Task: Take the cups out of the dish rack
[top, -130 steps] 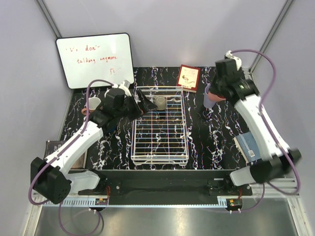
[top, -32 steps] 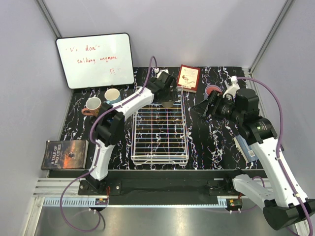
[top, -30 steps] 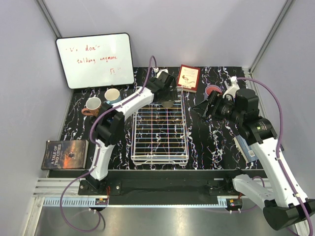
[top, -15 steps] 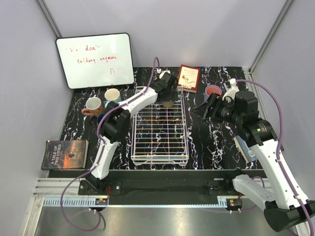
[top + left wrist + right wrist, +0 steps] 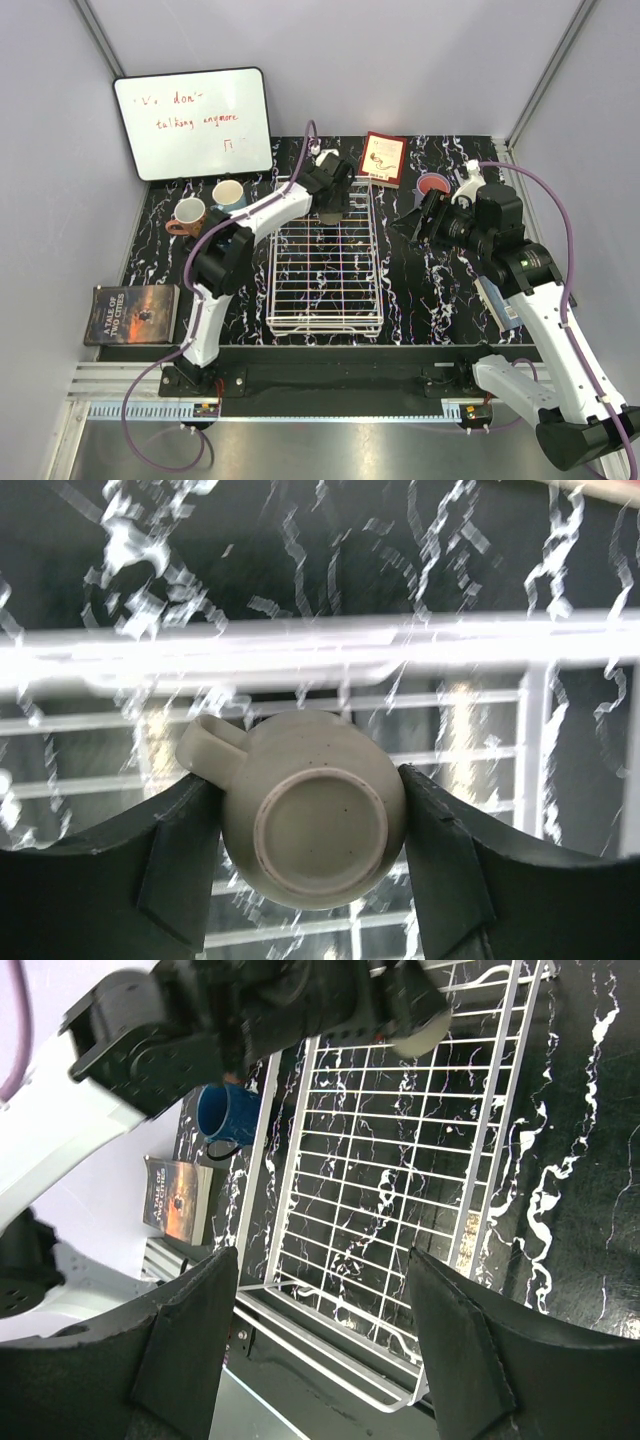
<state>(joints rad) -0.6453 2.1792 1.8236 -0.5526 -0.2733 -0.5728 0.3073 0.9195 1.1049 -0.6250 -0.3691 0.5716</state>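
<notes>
A grey-beige cup (image 5: 315, 825) sits bottom-up at the far end of the white wire dish rack (image 5: 272, 280), its handle pointing left. My left gripper (image 5: 305, 780) is shut on it, one finger pressed to each side. From above, the left gripper (image 5: 332, 203) hides part of this cup. A salmon mug (image 5: 187, 213) and a light blue mug (image 5: 228, 193) stand on the table left of the rack. The right wrist view shows a dark blue mug (image 5: 225, 1112) there too. A pink-rimmed cup (image 5: 433, 185) stands at the far right. My right gripper (image 5: 420, 222) hangs open and empty right of the rack.
A whiteboard (image 5: 192, 122) leans at the back left. A red card (image 5: 383, 158) stands behind the rack. One book (image 5: 130, 313) lies at the near left, and another (image 5: 497, 298) lies under the right arm. The rest of the rack grid (image 5: 400, 1160) holds nothing.
The left gripper's jaws have narrowed onto the grey-beige cup at the rack's far end. The right arm has barely moved.
</notes>
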